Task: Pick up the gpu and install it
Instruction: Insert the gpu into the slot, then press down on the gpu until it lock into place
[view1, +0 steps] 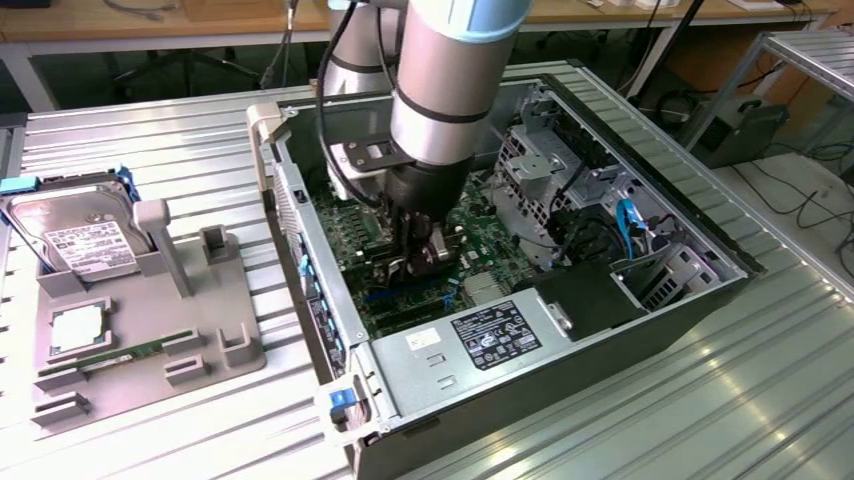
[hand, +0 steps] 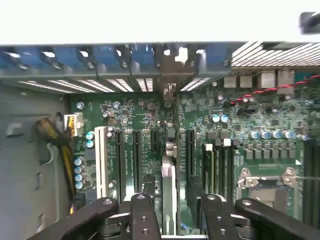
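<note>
Inside the open case: the gripper (view1: 424, 262) is down in the computer case (view1: 694, 262), just above the motherboard (hand: 250, 117), in the half of the board nearer the rear wall.
Jaws: opening, letting go of the gpu (hand: 168, 187); in the wrist view the 2 black fingers (hand: 142, 220) stand on either side of a thin card seen edge-on, close to it.
Gpu, place: standing on edge between the opening jaws, at the row of expansion slots (hand: 135, 162), its lower edge at or just above a slot; whether it is already seated cannot be told.
Long axis: the card runs away from the jaws toward the case's rear wall (hand: 125, 62), parallel to the slots, with its bracket end (hand: 169, 90) up against the slotted rear openings.
Relation that matters: the card sits directly under the jaws, so the line from the card's edge to the slot is straight down; by my judgement the alignment along the slot looks close.
Arm: the single arm (view1: 447, 70) comes down steeply into the case from above.
Table: on the ribbed metal table (view1: 160, 140), at the exterior view's left, a grey holder (view1: 147, 330) carries a hard drive (view1: 83, 240) and a green memory stick (view1: 127, 355), well apart from the case.
</note>
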